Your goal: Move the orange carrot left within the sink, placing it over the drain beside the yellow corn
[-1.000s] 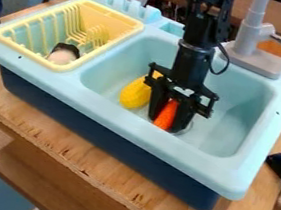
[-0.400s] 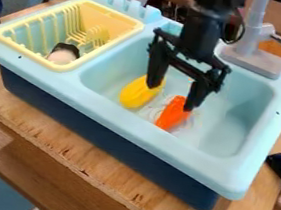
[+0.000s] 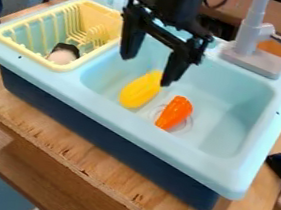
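Wooden, the counter [image 3: 79,167] carries a pale-blue toy sink [image 3: 133,124] with a dark-blue base. Above the basin hangs a black robot arm [image 3: 177,4]. A yellow drying rack [image 3: 33,57] sits at the sink's image-left side, opposite a grey faucet [image 3: 250,34] mounted at the rear. The black end effector [image 3: 148,70] points down over the rear of the basin, its fingers spread wide with nothing clamped between them, just above the upper end of a yellow toy vegetable [image 3: 138,94]. That piece lies aslant on the basin floor; beside it, nearer the sink's front, rests an orange carrot-shaped toy [image 3: 174,114] on the round drain marking, the two apart. Smallest of all, a pale, dark-topped thing [image 3: 62,56] occupies the near end of the rack. The work appears to stand between grips, with both vegetables loose in the basin and neither held. As judged from here, a grip on either would call for centring the spread fingers over its body, turning them to straddle its narrow width and lowering them clear of the basin walls before closing; the tapered orange piece could roll if pinched off-centre.
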Robot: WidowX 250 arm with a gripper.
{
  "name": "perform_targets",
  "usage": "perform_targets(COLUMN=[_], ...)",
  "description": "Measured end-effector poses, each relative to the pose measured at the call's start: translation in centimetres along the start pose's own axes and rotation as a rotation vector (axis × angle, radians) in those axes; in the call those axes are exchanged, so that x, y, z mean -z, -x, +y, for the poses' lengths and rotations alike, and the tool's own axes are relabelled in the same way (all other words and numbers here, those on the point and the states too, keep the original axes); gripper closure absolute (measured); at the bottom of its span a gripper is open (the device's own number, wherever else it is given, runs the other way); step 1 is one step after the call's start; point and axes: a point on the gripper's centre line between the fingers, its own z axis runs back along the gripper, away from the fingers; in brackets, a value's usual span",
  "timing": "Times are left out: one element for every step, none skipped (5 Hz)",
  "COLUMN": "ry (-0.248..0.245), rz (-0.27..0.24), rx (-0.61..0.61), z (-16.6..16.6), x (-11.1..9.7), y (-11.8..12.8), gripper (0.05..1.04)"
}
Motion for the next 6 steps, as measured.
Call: perform_targets(ry=[-0.011,-0.010,-0.011,-0.011,-0.011,-0.010], rz=[0.074,0.075,0.073,0.075,0.073,0.075], rx=[0.037,0.048,0.048,0.046,0.048,0.048], z=[2.21,2.01,2.03,2.08,2.03,2.01], x=[0.09,0.06,0.06,0.07,0.06,0.06], y=[0.93,0.96,0.93,0.96,0.93,0.96], gripper=[0.082,0.082,0.082,0.082,0.082,0.082])
